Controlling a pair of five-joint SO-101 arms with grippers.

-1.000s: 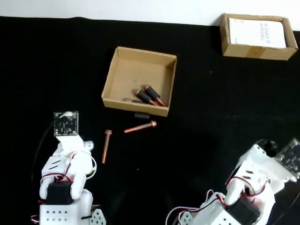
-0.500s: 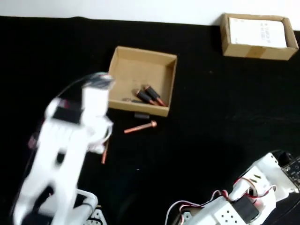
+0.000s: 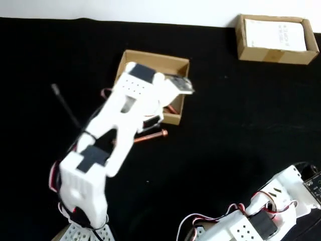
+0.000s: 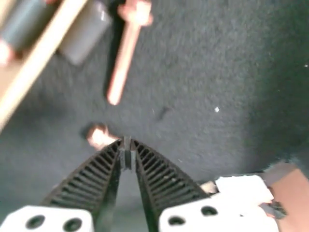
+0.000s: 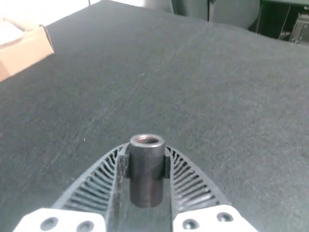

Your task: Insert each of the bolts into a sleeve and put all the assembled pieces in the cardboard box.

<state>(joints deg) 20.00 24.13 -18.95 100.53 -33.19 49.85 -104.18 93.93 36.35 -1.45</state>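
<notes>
My left arm [image 3: 125, 113] stretches over the table to the front wall of the cardboard box [image 3: 150, 56]. Its gripper [image 4: 126, 147] is shut with nothing between the fingers, low over the black cloth. The head of a copper bolt [image 4: 99, 137] shows just beside the fingertips. Another copper bolt [image 4: 126, 53] [image 3: 150, 136] lies farther on, next to a dark sleeve [image 4: 87, 31] against the box wall [image 4: 29, 72]. My right gripper [image 5: 146, 152] is shut on an upright dark sleeve [image 5: 146, 169], at the table's near right corner.
A second cardboard box [image 3: 276, 37] [image 5: 21, 48] holding a white sheet stands at the far right. An assembled piece [image 4: 19, 24] lies inside the first box. My right arm [image 3: 261, 216] sits at the bottom right edge.
My left arm has risen from its folded rest and swung forward and right, now covering part of the box and one bolt. My right arm shifted slightly towards the corner.
</notes>
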